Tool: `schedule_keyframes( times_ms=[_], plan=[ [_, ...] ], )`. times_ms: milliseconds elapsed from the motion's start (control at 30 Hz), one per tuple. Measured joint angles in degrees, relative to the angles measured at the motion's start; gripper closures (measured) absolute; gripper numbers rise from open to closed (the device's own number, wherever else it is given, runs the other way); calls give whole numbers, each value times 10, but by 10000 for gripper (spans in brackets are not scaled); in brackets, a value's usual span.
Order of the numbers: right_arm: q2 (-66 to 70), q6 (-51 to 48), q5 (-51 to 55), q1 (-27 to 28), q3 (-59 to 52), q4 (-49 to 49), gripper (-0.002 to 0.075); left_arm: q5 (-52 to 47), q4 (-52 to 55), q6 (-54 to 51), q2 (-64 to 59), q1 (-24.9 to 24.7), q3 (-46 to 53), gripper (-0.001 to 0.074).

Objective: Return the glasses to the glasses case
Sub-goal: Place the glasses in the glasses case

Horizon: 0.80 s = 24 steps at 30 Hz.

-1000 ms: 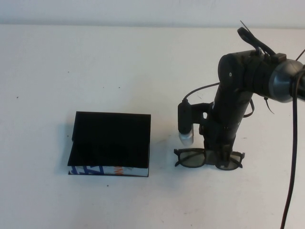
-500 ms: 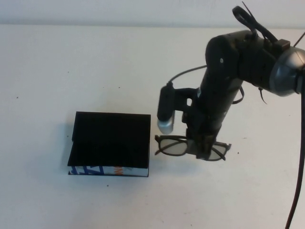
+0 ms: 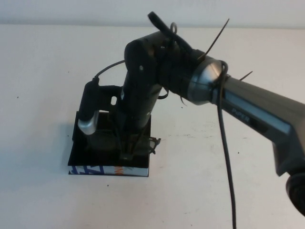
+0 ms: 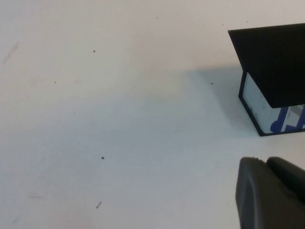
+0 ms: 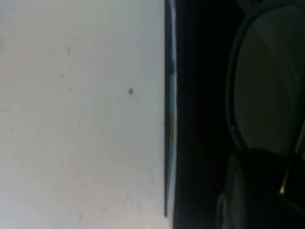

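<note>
Right gripper (image 3: 127, 151) holds glasses (image 3: 151, 143) over glasses case (image 3: 81, 160); left gripper (image 4: 271, 193) parked.

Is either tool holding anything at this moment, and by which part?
The right tool, over the glasses case, holds the glasses at the frame near its middle. The left tool hangs above the bare table, holding nothing visible.

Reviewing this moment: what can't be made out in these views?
- High view: most of the glasses are hidden by the right gripper over the glasses case; whether they touch it is unclear.
- Right wrist view: blurred, only one lens shows.
- Left wrist view: left gripper cut off by the edge.
</note>
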State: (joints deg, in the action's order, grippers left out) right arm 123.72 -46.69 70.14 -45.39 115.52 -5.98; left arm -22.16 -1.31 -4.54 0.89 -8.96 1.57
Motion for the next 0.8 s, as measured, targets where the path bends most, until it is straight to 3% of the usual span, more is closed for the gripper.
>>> schedule_keyframes(
  times_ms=[300, 800],
  plan=[
    [68, 6, 1, -29, 79, 10, 667, 0, 0, 0, 0, 0, 0, 738],
    [85, 17, 2, -33, 85, 35, 668, 0, 0, 0, 0, 0, 0, 738]
  ],
)
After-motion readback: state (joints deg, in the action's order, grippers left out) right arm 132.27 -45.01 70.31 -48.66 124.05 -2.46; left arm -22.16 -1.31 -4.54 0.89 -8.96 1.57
